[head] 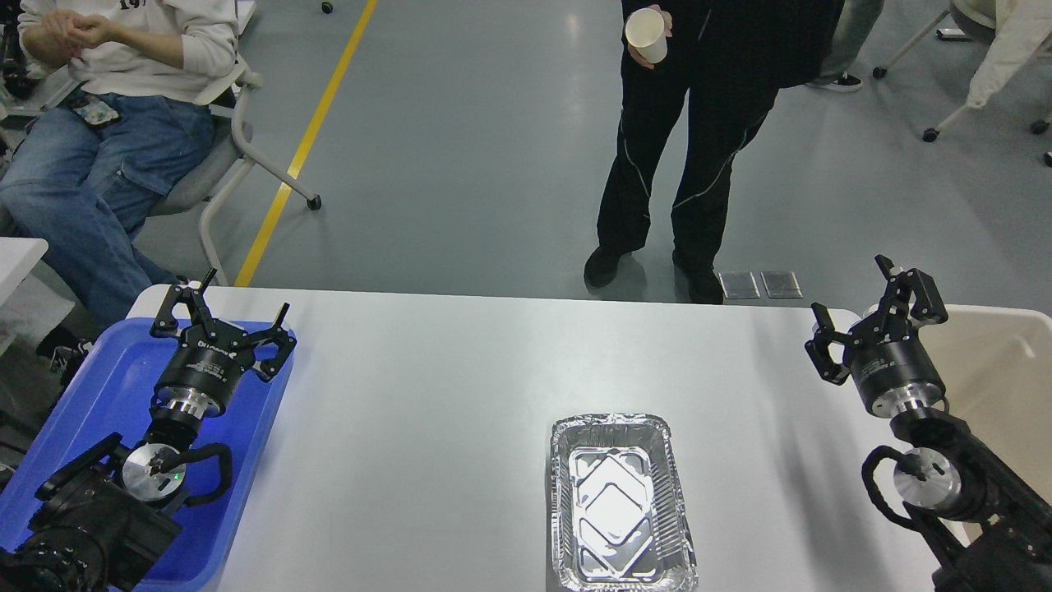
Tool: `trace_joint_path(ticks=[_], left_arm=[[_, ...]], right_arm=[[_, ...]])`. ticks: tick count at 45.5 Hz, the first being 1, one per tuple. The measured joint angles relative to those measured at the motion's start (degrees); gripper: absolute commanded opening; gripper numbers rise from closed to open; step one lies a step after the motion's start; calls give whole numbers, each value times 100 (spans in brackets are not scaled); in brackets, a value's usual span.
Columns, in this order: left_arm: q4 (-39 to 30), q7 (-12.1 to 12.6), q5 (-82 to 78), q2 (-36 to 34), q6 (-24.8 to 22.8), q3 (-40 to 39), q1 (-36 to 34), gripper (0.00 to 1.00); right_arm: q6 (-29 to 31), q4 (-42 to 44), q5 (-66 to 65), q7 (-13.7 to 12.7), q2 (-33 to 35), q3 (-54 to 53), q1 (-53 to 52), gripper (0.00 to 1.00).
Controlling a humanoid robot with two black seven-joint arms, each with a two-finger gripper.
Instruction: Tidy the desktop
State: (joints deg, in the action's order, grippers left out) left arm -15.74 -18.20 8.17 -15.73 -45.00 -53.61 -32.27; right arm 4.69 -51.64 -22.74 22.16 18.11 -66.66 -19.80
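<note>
The white desktop (460, 386) fills the lower part of the head view. An empty foil tray (620, 503) lies on it near the front, right of centre. My left gripper (243, 292) is open and empty above the far end of the blue plastic tray (115, 378) at the left edge. My right gripper (850, 284) is open and empty above the desktop's far right corner, next to the beige bin (998, 370).
A person in black (690, 140) holding a paper cup (645, 34) stands beyond the table's far edge. A seated person (107, 123) on a chair is at the far left. Grey floor with a yellow line lies beyond.
</note>
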Motion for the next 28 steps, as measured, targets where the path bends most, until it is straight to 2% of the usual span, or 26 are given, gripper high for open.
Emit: trace_joint_path(ticks=[11,28], left_arm=[[0,0,0,0,0,0,1,100],[0,0,0,0,0,0,1,100]], right_arm=[[-15,-44,-181,89,-510,-212,91,100],[-23,134,-248,257,-769,-243,75,100]])
